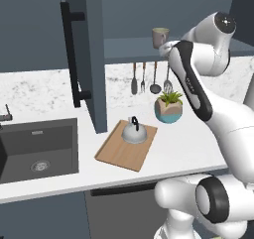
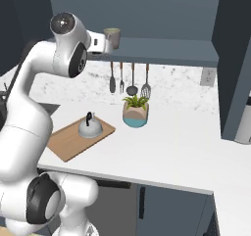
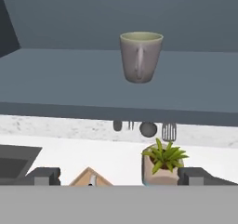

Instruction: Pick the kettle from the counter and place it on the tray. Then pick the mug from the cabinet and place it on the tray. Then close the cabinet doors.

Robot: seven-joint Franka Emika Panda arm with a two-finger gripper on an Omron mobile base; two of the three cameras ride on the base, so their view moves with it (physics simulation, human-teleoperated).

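Reaching for the mug, kettle already on the tray

Nearest the mug [image 3: 141, 56], the tool [image 3: 118, 176] hangs open and empty, facing it level with the cabinet [image 3: 93, 79] shelf. The mug stands upright on that shelf, handle turned toward the tool. Below the mug on the table [image 1: 188, 144] sits a potted plant [image 1: 168, 108]; farther below and left of the mug, the kettle [image 1: 134, 131] rests on the tray [image 1: 119, 153]. Best to advance straight, straddle the body, and close below the rim.
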